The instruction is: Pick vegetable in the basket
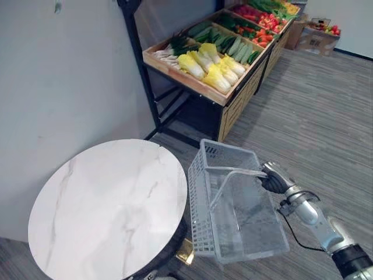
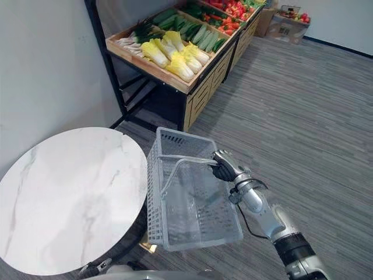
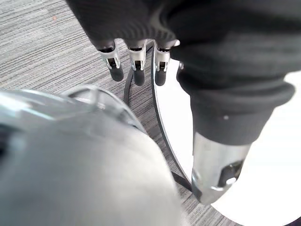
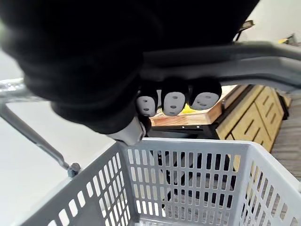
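Curling round the handles (image 1: 233, 170), the right hand (image 1: 274, 178) holds a pale grey latticed basket (image 1: 201, 198).

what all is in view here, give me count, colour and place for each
basket: one, grey, empty, beside the table
handles: two, grey, over the basket
table: one, white marble, round, near left
produce stand: one, wooden on black frame, far, by the wall
cabbages: several, yellow-white, stand's near end
green vegetables: many, green, past the cabbages
red vegetables: many, red, farther along
cardboard box: one, brown, on the far floor
right hand: silver and dark, curled round the handles
left hand: fingers straight, by the table's edge
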